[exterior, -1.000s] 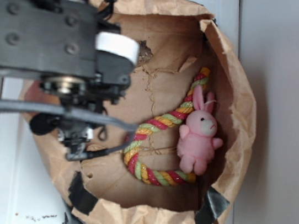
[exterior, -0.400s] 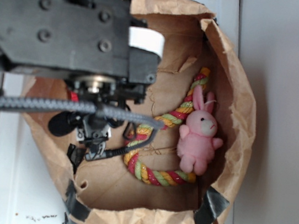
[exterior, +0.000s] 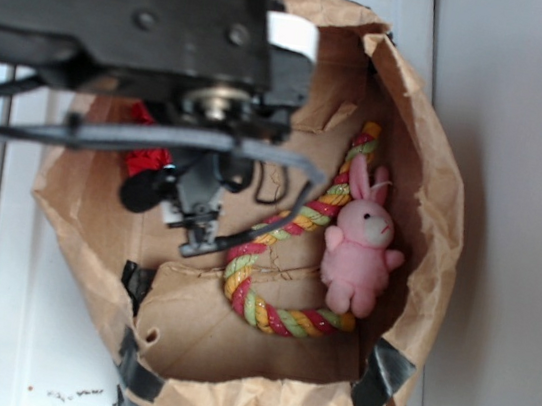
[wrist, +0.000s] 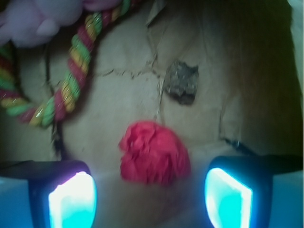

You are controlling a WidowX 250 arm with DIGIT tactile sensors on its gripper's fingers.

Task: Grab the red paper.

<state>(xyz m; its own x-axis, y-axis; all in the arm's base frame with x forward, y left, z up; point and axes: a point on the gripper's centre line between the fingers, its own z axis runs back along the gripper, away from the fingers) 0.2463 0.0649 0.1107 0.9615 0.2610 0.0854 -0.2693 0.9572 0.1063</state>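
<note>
The red paper (wrist: 154, 152) is a bright wrinkled wad lying on the brown floor of the paper bag (exterior: 435, 186). In the wrist view it sits just ahead of the gap between my two fingers, touching neither. My gripper (wrist: 149, 197) is open, its pads glowing cyan at the bottom left and bottom right. In the exterior view only a patch of the red paper (exterior: 146, 160) shows at the left, under my black arm (exterior: 126, 11), which hides the rest.
A small brown rough lump (wrist: 183, 81) lies just beyond the wad. A red, yellow and green rope (exterior: 272, 264) curls through the bag's middle, with a pink bunny (exterior: 358, 251) beside it at the right. The bag's crumpled walls rise all around.
My arm has moved up and to the right in the exterior view, further over the bag. A patch of the red paper now shows at its left edge.
</note>
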